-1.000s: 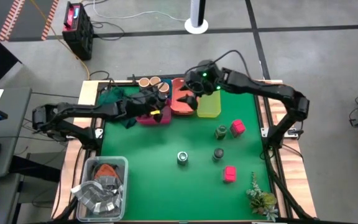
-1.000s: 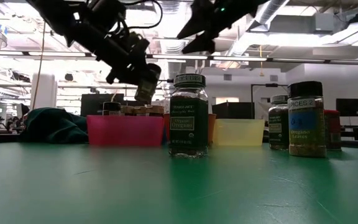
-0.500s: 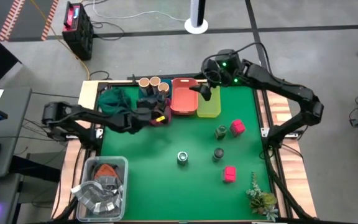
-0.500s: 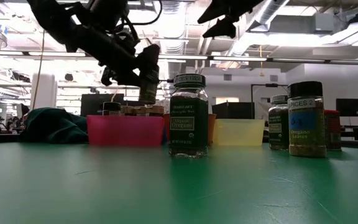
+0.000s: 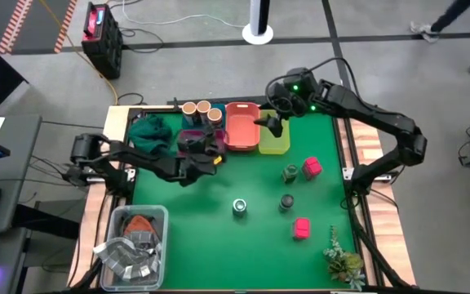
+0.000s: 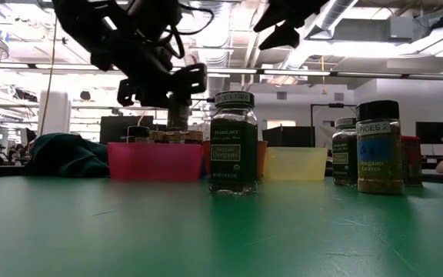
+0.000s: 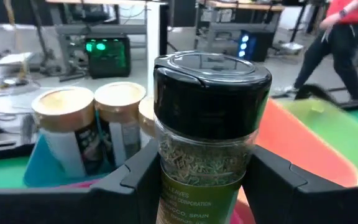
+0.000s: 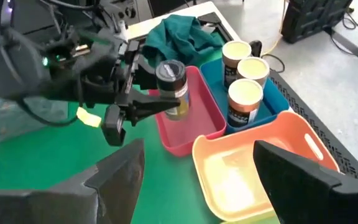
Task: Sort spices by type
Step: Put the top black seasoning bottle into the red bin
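Held jar: one dark-capped jar (image 7: 207, 134) of green dried herb, upright, clamped between the fingers of the left gripper (image 8: 145, 93), raised over the magenta tray (image 8: 191, 115). Label only partly legible: "LEAVES", "CORPORATION", "SPAIN".
Tan-topped jars: three (image 8: 244, 78), upright and touching one another in the blue tray (image 8: 278, 99) at the table's far edge. Labels not legible.
Jars standing loose: three on the bare green table (image 5: 210, 237), in its right half. One green-topped (image 5: 290, 173), one dark-topped (image 5: 287, 202), one with a pale ringed top (image 5: 240, 207).
Legible labels, low view: nearest jar (image 6: 233, 146) reads "Organic Oregano"; a dark-capped jar (image 6: 378, 148) to its right reads "SPICES" and "Oregano Leaves".
Pink boxes: two. One (image 5: 312, 168) just beside the green-topped jar, one (image 5: 301, 228) nearer the table's near edge.
Trays: four, three in a row along the far edge and the magenta one in front of the blue. Blue, magenta, orange (image 5: 240, 129), yellow-green (image 5: 274, 140).
Right gripper (image 5: 269, 124): fingers spread apart, nothing between them, raised over the seam of the orange and yellow-green trays.
Other items: one teal cloth (image 5: 148, 131) at the far left corner; one clear tub (image 5: 134, 245) of grey packets at the near left corner; one plant sprig (image 5: 341, 260) at the near right corner.
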